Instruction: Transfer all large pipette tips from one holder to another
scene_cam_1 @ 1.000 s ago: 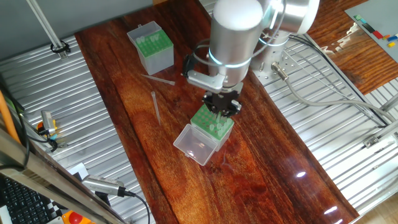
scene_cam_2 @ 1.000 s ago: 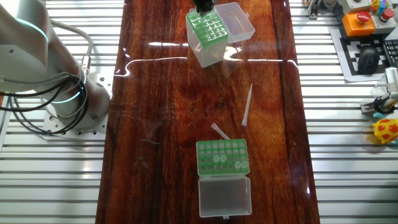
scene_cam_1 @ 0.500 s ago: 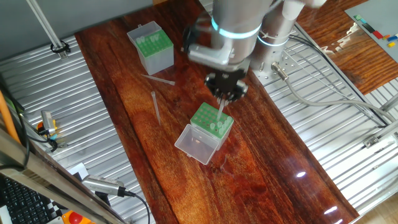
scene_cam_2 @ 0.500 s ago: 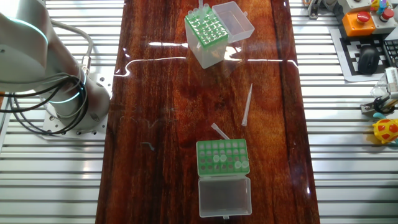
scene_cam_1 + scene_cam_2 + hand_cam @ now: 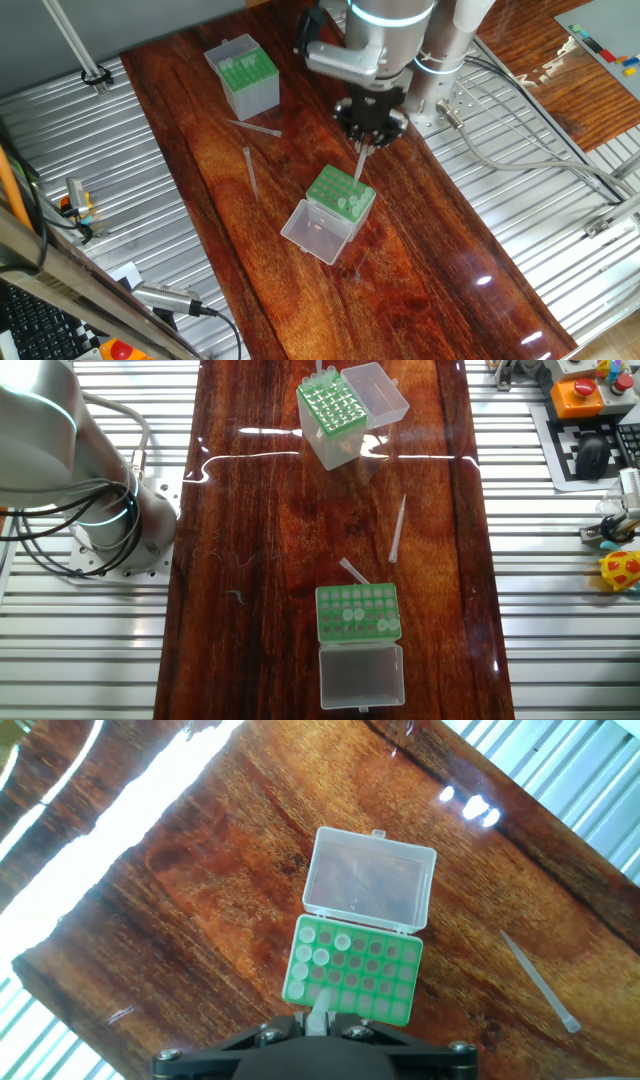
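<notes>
My end effector [image 5: 366, 140] is clamped on a large pipette tip [image 5: 359, 165]. I hold it above the green rack [image 5: 340, 195]. Two tips [image 5: 250, 171] lie loose on the counter [image 5: 420, 240].

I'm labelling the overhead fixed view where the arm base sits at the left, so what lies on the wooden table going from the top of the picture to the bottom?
Green rack with its clear lid open → loose pipette tip → second, shorter loose tip → translucent box with the green insert → its open lid.

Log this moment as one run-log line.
gripper: shut on pipette tip | position: raised above green rack, clear lid open | other box: untouched
</notes>
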`<state>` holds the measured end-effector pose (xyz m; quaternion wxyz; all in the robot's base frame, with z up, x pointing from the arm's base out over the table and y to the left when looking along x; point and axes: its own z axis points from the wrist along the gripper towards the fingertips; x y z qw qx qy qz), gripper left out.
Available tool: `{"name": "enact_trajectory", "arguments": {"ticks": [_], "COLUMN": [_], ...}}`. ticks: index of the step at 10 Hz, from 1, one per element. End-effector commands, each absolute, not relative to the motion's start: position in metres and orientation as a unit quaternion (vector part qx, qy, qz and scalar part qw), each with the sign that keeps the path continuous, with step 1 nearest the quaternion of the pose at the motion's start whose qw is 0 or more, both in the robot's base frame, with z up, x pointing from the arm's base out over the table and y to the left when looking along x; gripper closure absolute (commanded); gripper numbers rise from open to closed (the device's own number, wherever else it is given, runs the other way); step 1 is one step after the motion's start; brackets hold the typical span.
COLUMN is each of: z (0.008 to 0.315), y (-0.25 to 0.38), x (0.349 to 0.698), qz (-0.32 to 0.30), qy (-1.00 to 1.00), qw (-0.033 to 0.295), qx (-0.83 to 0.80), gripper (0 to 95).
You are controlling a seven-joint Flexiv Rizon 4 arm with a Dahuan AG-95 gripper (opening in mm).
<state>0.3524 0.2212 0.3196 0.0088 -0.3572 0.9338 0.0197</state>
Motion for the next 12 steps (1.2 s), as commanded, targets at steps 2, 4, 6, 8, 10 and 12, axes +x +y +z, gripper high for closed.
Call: {"name": "enact_trajectory", "arguments": {"ticks": [2,4,6,8,10,12], "z": [0.318,0.318,0.318,0.318,0.319,0.315], "y": [0.221,0.221,0.221,0.221,0.153,0.087], "x": [0.353,0.353,0.353,0.353,0.366,0.379], "qz": [0.020,0.019,0.010,0.008,0.014,0.024], "qy": [0.930,0.935,0.948,0.956,0.939,0.918], "qw": [0.013,0.018,0.019,0.014,0.007,0.011], "qx": [-0.366,-0.353,-0.317,-0.293,-0.345,-0.395], "gripper": [95.0,95.0,95.0,95.0,95.0,95.0]}}
